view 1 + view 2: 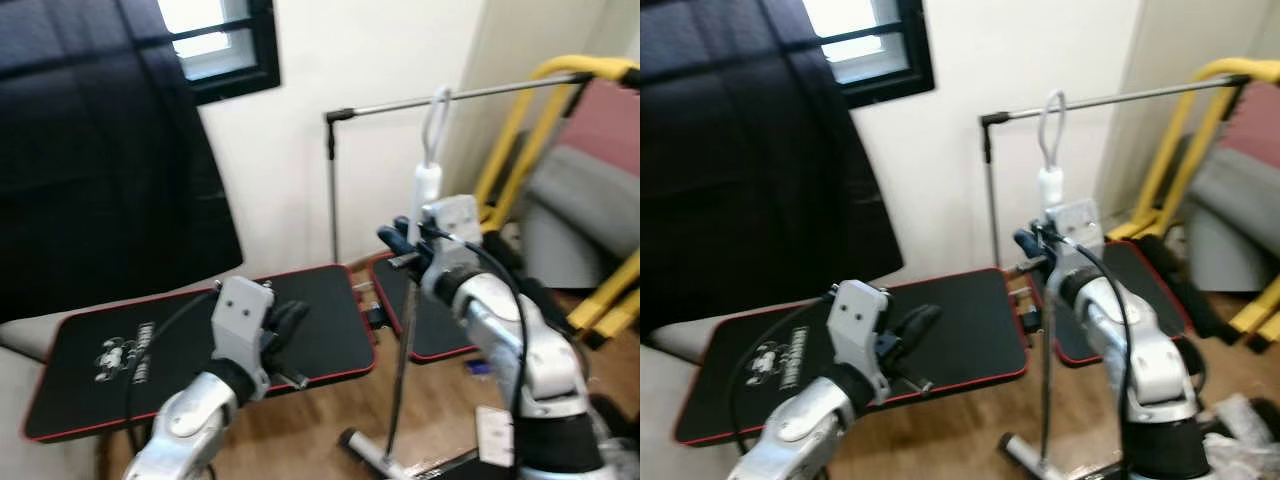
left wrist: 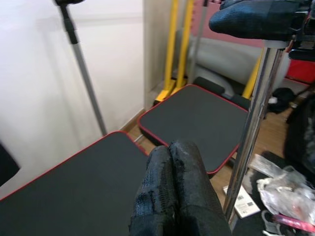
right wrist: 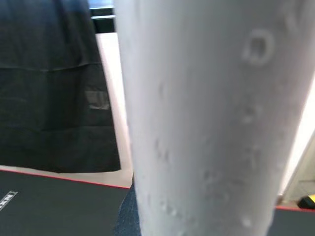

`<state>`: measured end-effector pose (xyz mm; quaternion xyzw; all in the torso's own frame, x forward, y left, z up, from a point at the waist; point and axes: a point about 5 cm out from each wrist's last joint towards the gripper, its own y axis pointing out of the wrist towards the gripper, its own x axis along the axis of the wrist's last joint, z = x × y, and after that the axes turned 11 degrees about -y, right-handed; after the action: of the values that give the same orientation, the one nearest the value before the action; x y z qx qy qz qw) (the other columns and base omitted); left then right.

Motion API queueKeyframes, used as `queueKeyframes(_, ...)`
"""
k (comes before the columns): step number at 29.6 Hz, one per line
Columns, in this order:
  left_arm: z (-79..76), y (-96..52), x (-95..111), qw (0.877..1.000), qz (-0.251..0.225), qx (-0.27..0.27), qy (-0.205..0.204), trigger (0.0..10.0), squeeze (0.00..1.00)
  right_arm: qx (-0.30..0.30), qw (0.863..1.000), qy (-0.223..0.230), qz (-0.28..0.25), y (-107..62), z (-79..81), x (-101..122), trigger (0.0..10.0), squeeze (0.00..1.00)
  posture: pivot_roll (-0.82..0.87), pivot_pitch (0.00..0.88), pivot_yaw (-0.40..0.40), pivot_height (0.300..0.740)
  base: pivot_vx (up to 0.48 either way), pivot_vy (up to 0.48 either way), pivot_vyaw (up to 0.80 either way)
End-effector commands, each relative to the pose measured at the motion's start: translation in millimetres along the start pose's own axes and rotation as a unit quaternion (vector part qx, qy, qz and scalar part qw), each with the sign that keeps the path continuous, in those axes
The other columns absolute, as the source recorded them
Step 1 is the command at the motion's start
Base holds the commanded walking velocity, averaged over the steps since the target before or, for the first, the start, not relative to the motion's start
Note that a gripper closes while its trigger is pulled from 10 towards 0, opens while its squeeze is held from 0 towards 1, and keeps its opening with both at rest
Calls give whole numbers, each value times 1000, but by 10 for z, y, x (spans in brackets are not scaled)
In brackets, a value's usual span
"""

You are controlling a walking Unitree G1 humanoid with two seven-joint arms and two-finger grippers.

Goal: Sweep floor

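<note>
A broom stands upright before me: a silver pole (image 1: 403, 345) with a white grip (image 1: 427, 187) and a hanging loop on top, and its foot (image 1: 366, 446) on the wooden floor. My right gripper (image 1: 404, 243) is shut on the lower part of the white grip, which looms large and close in the right wrist view (image 3: 197, 118). My left gripper (image 1: 286, 329) is raised over a black bench pad, apart from the pole, its fingers (image 2: 172, 196) pressed shut on nothing. The pole (image 2: 252, 132) stands just beside them.
Two black bench pads with red edges (image 1: 190, 355) (image 1: 442, 322) stand above the floor by the white wall. A thin clothes rail (image 1: 332, 180) stands behind them. A yellow frame (image 1: 510, 130) and grey cushion (image 1: 590, 200) are at the right, a black curtain (image 1: 100, 150) at the left. Plastic litter (image 2: 285, 192) lies near the pole.
</note>
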<state>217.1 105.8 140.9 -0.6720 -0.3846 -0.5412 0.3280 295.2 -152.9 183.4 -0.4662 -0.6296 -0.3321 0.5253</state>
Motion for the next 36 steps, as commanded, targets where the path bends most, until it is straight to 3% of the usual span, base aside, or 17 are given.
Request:
queueKeyframes(1,45,-6,-44,1000,9,30,0,10000,0,1,1000,-12,2,7,12,-1,10000,0,-90,35,11,740,-240,0,-800)
queueKeyframes(11,40,-2,-43,1000,8,29,2,10000,0,-11,1000,-14,4,22,-12,-5,10000,0,-89,34,9,740,-242,0,-160)
queueKeyframes(18,38,2,-44,1000,8,29,2,10000,0,-11,1000,-14,6,25,-21,-6,10000,0,-95,33,9,740,-249,0,-733)
queueKeyframes(27,39,6,-50,1000,9,28,4,10000,0,-22,1000,-18,6,32,-37,-13,10000,0,-95,31,11,740,-262,0,0)
queueKeyframes(36,47,12,-49,1000,6,29,-3,10000,0,-33,999,-13,1,50,-61,0,10000,0,-95,13,10,740,-116,0,-800)
